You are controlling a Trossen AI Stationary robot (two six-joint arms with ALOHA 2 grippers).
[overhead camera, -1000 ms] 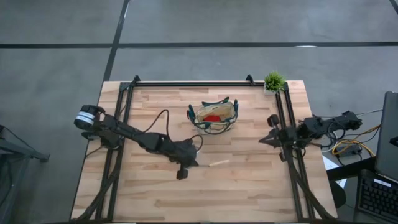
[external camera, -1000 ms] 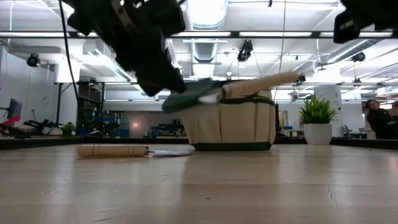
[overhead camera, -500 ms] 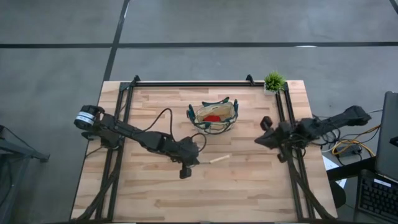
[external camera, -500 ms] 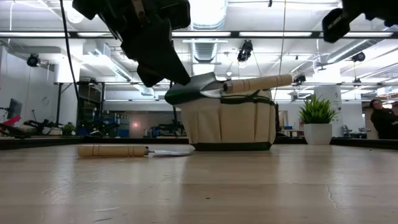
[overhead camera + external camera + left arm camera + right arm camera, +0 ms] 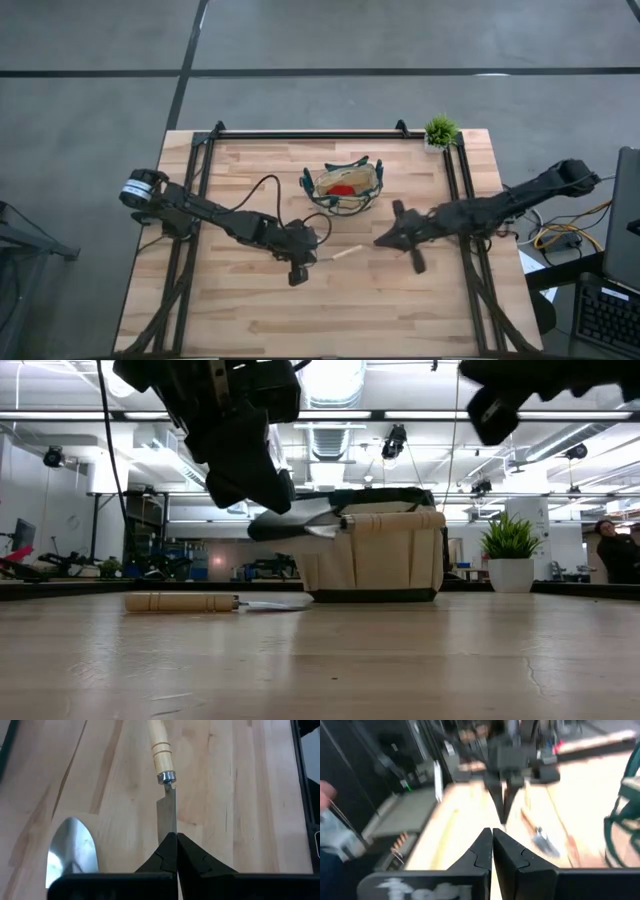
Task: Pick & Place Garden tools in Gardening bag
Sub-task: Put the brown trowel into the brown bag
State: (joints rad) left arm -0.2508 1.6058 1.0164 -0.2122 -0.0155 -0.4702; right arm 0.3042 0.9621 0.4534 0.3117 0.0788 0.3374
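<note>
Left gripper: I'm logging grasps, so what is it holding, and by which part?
The left gripper holds a wooden-handled trowel by its metal blade, lifted off the table.

Overhead, table-level and two wrist views share the table (image 5: pixel 400 300).

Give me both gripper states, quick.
Left gripper: shut on the blade of the wooden-handled trowel, lifted off the table.
Right gripper: shut, holding nothing, over mid-table right of the trowel.
</note>
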